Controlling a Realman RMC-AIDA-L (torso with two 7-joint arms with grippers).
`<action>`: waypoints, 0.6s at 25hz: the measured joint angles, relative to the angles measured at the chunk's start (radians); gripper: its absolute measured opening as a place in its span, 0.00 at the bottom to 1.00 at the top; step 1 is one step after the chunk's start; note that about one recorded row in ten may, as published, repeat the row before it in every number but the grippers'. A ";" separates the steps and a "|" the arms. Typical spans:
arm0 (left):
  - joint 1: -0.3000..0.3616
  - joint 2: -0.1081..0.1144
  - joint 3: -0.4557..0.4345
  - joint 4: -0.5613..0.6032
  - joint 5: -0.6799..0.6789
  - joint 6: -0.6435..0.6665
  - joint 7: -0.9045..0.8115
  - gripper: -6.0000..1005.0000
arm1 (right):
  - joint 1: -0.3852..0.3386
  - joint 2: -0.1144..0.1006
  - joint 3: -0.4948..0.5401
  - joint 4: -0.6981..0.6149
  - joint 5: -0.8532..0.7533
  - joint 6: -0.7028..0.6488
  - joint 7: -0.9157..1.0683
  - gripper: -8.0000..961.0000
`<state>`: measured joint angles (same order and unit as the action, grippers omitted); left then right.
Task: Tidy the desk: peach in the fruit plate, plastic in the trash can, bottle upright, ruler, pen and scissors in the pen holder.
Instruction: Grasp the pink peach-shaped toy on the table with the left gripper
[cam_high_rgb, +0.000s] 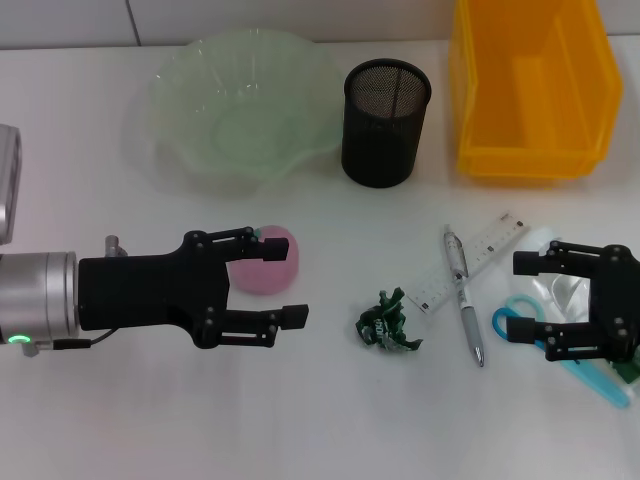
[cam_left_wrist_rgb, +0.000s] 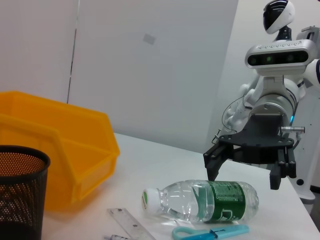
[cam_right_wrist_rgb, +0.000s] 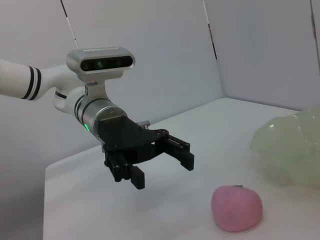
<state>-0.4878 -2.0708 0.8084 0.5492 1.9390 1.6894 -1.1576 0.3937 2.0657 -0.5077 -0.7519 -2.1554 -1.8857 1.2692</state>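
The left gripper (cam_high_rgb: 272, 286), fingers spread wide and empty, hovers around the round pink peach (cam_high_rgb: 265, 259) on the white table (cam_high_rgb: 300, 400), while the right gripper (cam_high_rgb: 530, 305) hangs equally open above the lying clear plastic bottle (cam_left_wrist_rgb: 202, 200).

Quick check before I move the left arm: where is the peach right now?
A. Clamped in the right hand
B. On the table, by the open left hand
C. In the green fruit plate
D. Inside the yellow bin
B. The peach lies on the bare table near the open left hand, short of the fruit plate; the right wrist view shows it resting free of the fingers.
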 joint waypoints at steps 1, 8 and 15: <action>0.000 0.000 0.000 0.000 0.000 0.000 0.000 0.83 | 0.000 0.001 0.000 0.000 0.000 0.002 0.000 0.88; 0.005 0.002 0.000 0.002 0.003 0.001 0.000 0.83 | 0.010 0.010 0.000 0.000 0.002 0.005 0.001 0.88; 0.026 -0.001 -0.040 -0.003 -0.069 -0.059 0.070 0.83 | 0.005 0.010 0.010 -0.005 0.014 0.005 0.007 0.88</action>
<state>-0.4619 -2.0717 0.7682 0.5461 1.8699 1.6300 -1.0875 0.3992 2.0759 -0.4981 -0.7565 -2.1419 -1.8807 1.2759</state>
